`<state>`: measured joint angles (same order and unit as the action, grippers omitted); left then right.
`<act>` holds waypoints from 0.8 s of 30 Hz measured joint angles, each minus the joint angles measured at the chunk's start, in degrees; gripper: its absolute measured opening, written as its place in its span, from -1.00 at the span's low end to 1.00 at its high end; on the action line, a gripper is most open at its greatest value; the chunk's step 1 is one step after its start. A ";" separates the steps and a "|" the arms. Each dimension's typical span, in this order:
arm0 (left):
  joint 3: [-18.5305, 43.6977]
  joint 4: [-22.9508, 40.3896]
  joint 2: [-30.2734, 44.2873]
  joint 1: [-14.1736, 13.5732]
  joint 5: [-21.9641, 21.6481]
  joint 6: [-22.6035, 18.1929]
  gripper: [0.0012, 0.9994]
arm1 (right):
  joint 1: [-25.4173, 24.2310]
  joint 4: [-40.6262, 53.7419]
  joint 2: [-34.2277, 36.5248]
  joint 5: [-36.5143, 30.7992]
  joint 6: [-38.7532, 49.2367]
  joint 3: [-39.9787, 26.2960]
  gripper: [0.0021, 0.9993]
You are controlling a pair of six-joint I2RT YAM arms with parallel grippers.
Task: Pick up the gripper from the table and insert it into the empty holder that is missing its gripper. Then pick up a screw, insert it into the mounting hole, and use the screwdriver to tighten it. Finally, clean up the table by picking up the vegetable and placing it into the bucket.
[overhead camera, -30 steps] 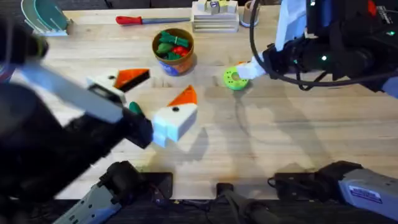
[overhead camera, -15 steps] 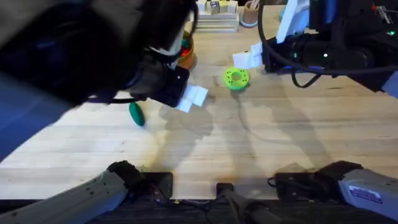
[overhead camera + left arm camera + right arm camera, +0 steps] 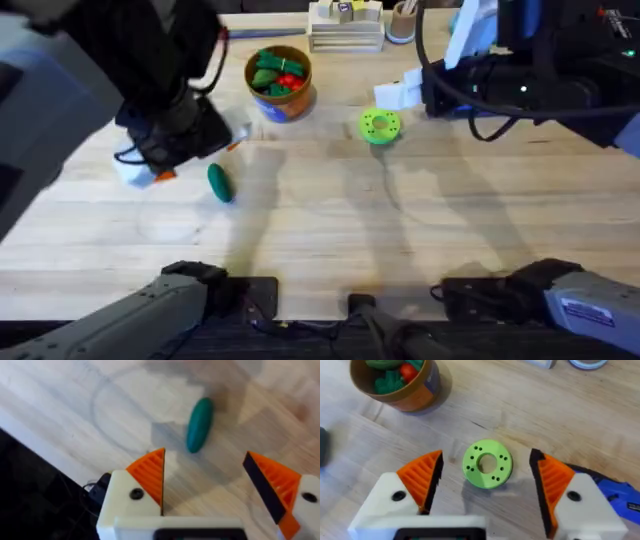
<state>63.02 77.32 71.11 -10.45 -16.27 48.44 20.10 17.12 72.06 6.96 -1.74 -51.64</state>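
Observation:
The dark green vegetable (image 3: 219, 183) lies on the table (image 3: 330, 230), left of the middle. My left gripper (image 3: 195, 160) hovers just above and behind it, open. In the left wrist view the vegetable (image 3: 200, 425) sits ahead of the gap in the left gripper (image 3: 205, 485), untouched. The tan-orange bucket (image 3: 280, 80) stands at the back with toy vegetables inside. My right gripper (image 3: 485, 485) is open above the green disc (image 3: 487, 464). A blue tool body (image 3: 620, 497), likely the screwdriver, lies behind its finger. The loose orange gripper, the holder and the screw are out of view.
The green disc with holes (image 3: 380, 126) lies right of the bucket (image 3: 395, 382). A stack of pale blocks (image 3: 345, 25) and a pen cup (image 3: 402, 20) stand along the back edge. The left arm covers part of a red-handled tool (image 3: 232, 33).
The left arm has swung from close under the camera over the middle to the left and lower, ending by the vegetable. The right gripper drew back slightly from the disc, then held still.

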 joint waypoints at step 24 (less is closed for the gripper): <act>-22.27 -24.35 1.81 13.83 8.79 2.22 0.35 | 0.00 -0.22 -0.01 0.00 -0.02 0.00 0.98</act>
<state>40.75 52.97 72.93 3.38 -7.48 50.66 20.10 16.90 72.05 6.96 -1.76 -51.64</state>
